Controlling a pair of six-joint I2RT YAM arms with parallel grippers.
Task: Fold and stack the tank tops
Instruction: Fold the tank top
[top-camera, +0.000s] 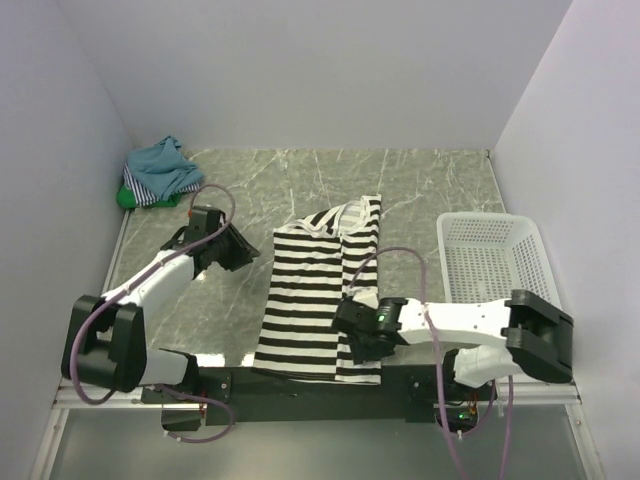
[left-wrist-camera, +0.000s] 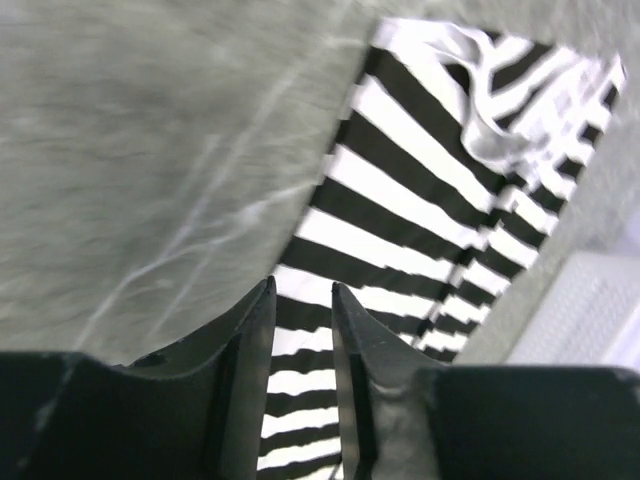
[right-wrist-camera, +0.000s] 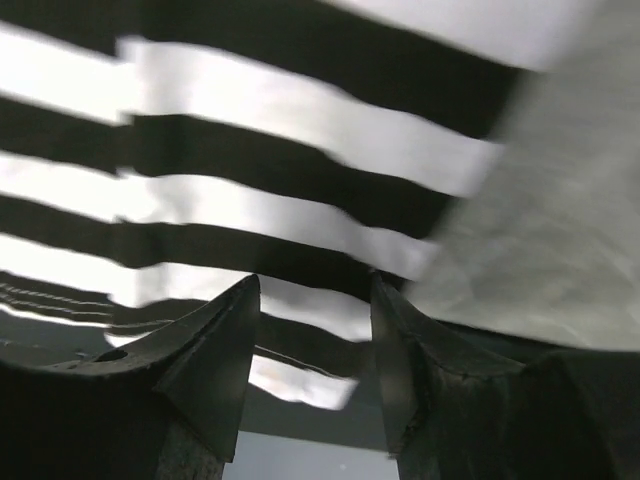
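Table: grey marble-pattern table (top-camera: 420, 185), bearing everything below.
Striped tank top: black-and-white striped tank top (top-camera: 305, 290), spread flat in the middle of the table, between the two arms.
Long axis: runs from the near table edge towards the back wall, leaning a little to the right at the far end.
Pointing: neckline (top-camera: 335, 220) and straps at the far end, hem (top-camera: 300, 365) at the near edge, right over the table lip; right side looks doubled over along its length.
Basket: white lattice basket (top-camera: 480, 218), at the right edge of the table, just beside the top but apart from it.
Other tops: pile of tank tops (top-camera: 160, 172), teal on top with stripes and green beneath, bunched in the far left corner, well apart from the striped one.
Right gripper: right gripper (right-wrist-camera: 313, 285), low over the near right corner of the hem; fingers spread, nothing seen clamped between them.
Left gripper: left gripper (left-wrist-camera: 302, 292), over bare table just beside the top's left edge, aimed at it; fingers parted by a narrow gap, empty.
Key relation: top lies to the right of the left gripper and directly under the right one; right arm nearer, so probably a lengthwise fold or a hem-to-neck fold next.
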